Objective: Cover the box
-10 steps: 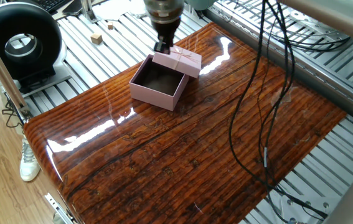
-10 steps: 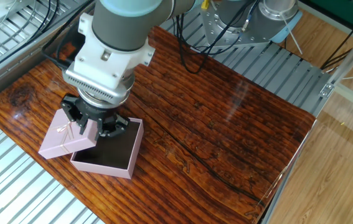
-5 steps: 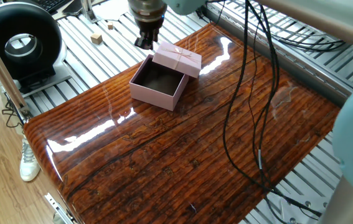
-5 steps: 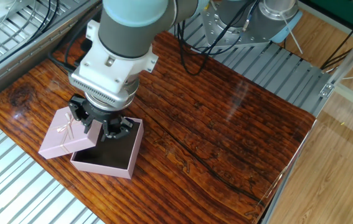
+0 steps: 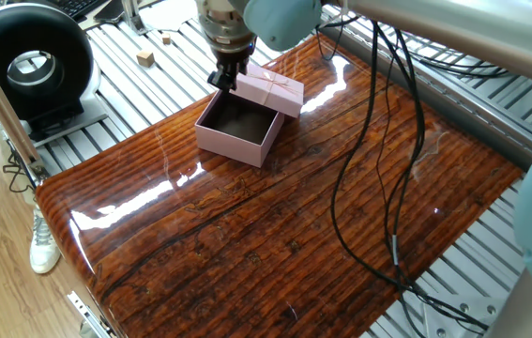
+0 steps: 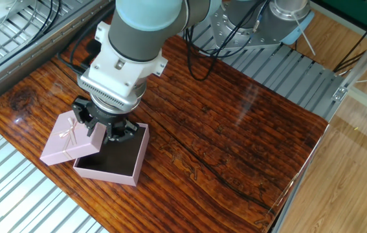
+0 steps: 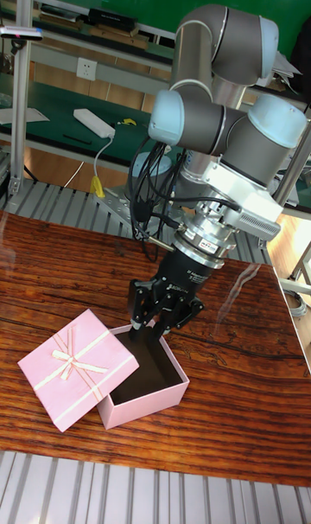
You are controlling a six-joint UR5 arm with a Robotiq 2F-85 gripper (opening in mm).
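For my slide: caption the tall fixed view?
End effector above open pale pink cardboard box, its ribboned pink lid leaning alongside.

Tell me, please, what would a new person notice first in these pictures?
First the big grey and blue robot arm, its gripper hanging low over the open pink box on the glossy wooden table. Next the pink lid with a ribbon bow, lying tilted against one edge of the box. Black cables dangle in front of one fixed view.

Gripper (image 5: 225,75) beside lid (image 5: 268,91) — box (image 5: 238,127) uncovered
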